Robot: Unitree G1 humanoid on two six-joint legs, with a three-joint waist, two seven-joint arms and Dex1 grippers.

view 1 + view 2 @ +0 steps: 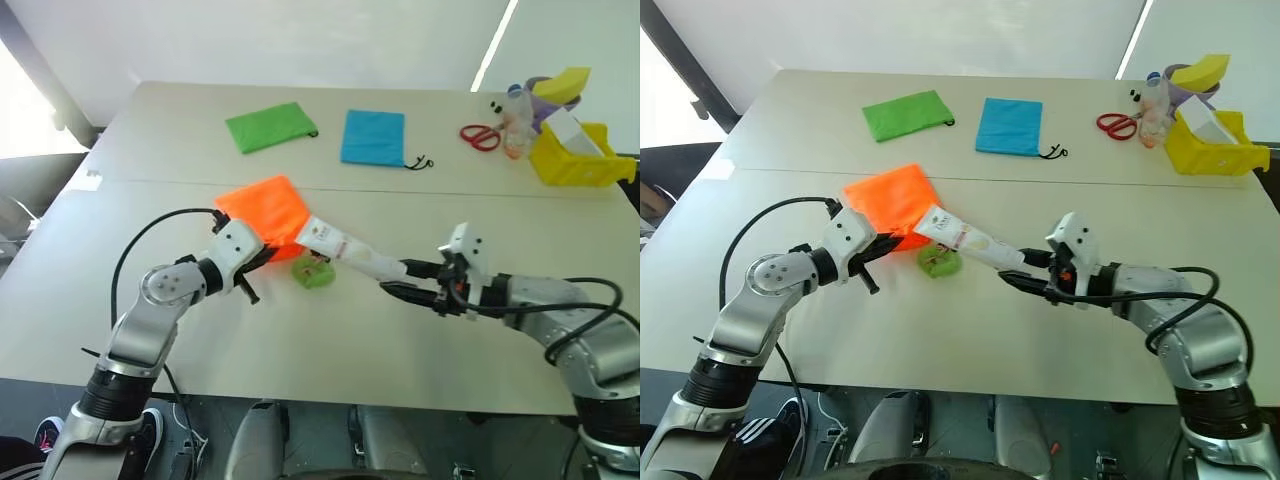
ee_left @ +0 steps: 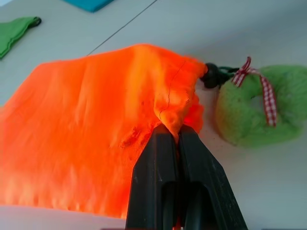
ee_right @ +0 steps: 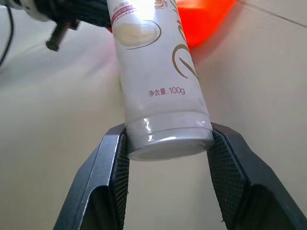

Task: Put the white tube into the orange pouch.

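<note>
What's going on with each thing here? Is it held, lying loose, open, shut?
Orange pouch: edge pinched by the shut left hand, lifted.
White tube: cap end clamped in the right hand, far end at the pouch.
Green ring: loose on the table.
Green pouch: lying flat.
Blue pouch: lying flat.
Scissors: lying untouched.

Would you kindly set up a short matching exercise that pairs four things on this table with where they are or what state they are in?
Things:
1. white tube
2. orange pouch
3. green ring
4. red scissors

Places or states:
A. lying at the far side, beside the yellow bin
B. its edge pinched by the shut left gripper
C. clamped at its cap end by the right gripper
D. resting on the table by the pouch's cord end

Pairs: 1-C, 2-B, 3-D, 4-A
</note>
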